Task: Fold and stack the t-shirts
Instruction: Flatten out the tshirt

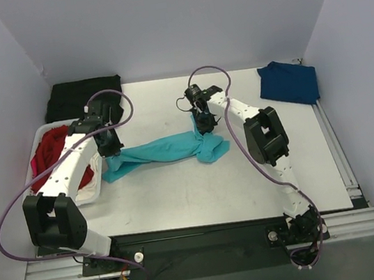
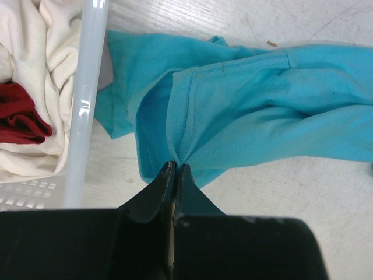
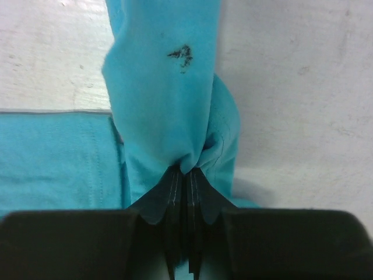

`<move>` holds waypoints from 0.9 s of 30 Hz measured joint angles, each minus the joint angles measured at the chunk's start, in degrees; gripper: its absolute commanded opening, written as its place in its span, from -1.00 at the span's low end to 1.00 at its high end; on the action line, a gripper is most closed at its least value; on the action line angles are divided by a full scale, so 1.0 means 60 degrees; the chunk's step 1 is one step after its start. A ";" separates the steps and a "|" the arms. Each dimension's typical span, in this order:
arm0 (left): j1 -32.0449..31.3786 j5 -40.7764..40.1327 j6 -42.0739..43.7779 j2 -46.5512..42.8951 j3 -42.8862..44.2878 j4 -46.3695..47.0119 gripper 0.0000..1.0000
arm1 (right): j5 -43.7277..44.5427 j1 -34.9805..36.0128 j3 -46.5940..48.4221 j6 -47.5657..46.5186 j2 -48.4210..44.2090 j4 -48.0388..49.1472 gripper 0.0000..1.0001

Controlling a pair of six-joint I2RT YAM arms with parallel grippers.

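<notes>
The turquoise t-shirt (image 1: 164,150) lies stretched and bunched across the middle of the table. My left gripper (image 1: 112,148) is shut on its left end, pinching a fold near a hem (image 2: 178,164). At the shirt's right end my right gripper (image 1: 204,127) is shut on a gathered bunch of cloth (image 3: 189,168). A dark mark (image 3: 182,55) shows on that turquoise cloth. The navy t-shirt (image 1: 289,81) lies folded at the table's far right corner. The red t-shirt (image 1: 52,154) sits in the white basket (image 1: 88,194) on the left, beside white cloth (image 2: 41,70).
A black cloth (image 1: 85,97) lies at the far left behind the basket. The basket's rim (image 2: 87,99) stands just left of my left gripper. Metal rails (image 1: 336,149) run along the table's right and near edges.
</notes>
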 measured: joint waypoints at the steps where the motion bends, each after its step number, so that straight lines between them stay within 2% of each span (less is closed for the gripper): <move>1: 0.0033 0.0000 0.0000 -0.0040 0.0000 0.0000 -1.00 | 0.0011 0.0000 -0.0113 0.0047 -0.0004 0.0018 -1.00; 8: 0.0302 0.0080 0.0098 -0.0076 0.0117 -0.0022 -1.00 | 0.0586 -0.0044 -0.1260 0.0306 -0.0827 0.0142 -1.00; 14: 0.0627 0.0178 0.0372 0.0113 0.1341 -0.0084 -1.00 | 0.1224 -0.0809 -0.2160 0.0688 -0.2721 -0.0146 -1.00; 21: 0.0958 0.0463 0.0663 0.0885 0.3490 -0.0149 -1.00 | 0.1854 -0.2167 -0.1971 0.0794 -0.5093 -0.0361 -1.00; 27: 0.0980 0.0900 0.0951 0.1377 0.4907 -0.0193 -1.00 | 0.2379 -0.2244 -0.1075 0.0448 -0.5989 -0.0805 -1.00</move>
